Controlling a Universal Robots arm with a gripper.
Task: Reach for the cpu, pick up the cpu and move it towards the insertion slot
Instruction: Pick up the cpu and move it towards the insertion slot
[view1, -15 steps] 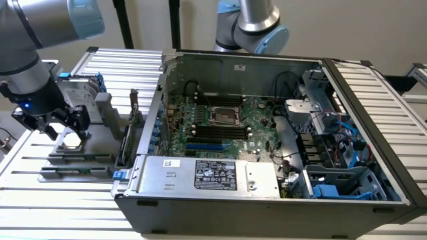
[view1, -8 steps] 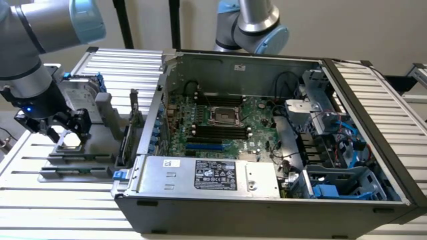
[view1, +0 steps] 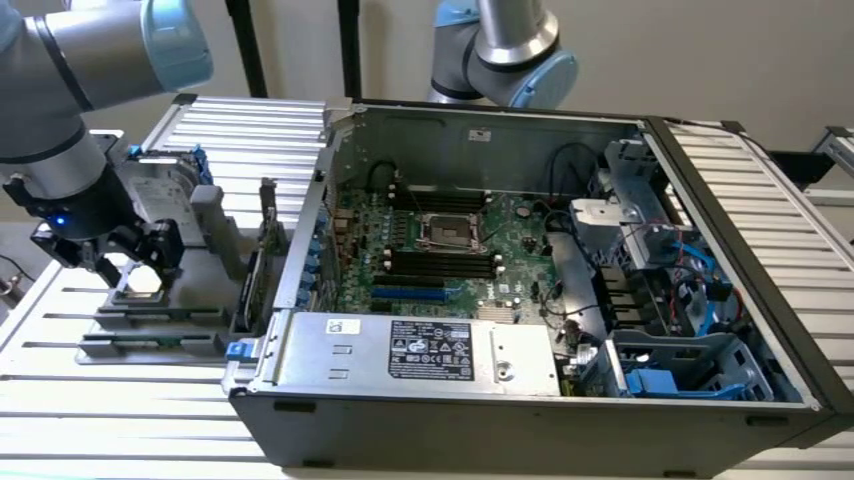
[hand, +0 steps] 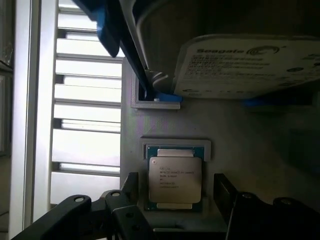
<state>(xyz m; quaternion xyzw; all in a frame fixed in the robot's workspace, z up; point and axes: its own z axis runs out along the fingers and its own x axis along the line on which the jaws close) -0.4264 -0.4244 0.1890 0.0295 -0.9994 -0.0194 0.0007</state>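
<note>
The cpu (hand: 175, 179), a flat square chip with a silvery top and green edging, lies in a recess of a grey holder (hand: 250, 150). My gripper (hand: 175, 184) is open and hangs just over it, one black finger (hand: 129, 190) on each side of the chip, with a small gap to it on both sides. In the exterior view my gripper (view1: 130, 262) is low over that grey holder (view1: 160, 312), at the exterior view's left, outside the computer case. The insertion slot (view1: 451, 230), a square metal-framed socket with a dark centre, sits on the motherboard inside the open case.
A Seagate hard drive (hand: 250, 65) in a blue frame stands on the holder just beyond the cpu. The case wall (view1: 300, 250) rises between holder and motherboard. Black memory slots (view1: 441, 265) flank the socket. A power supply (view1: 414, 350) fills the case's front. A second arm (view1: 501, 50) stands behind.
</note>
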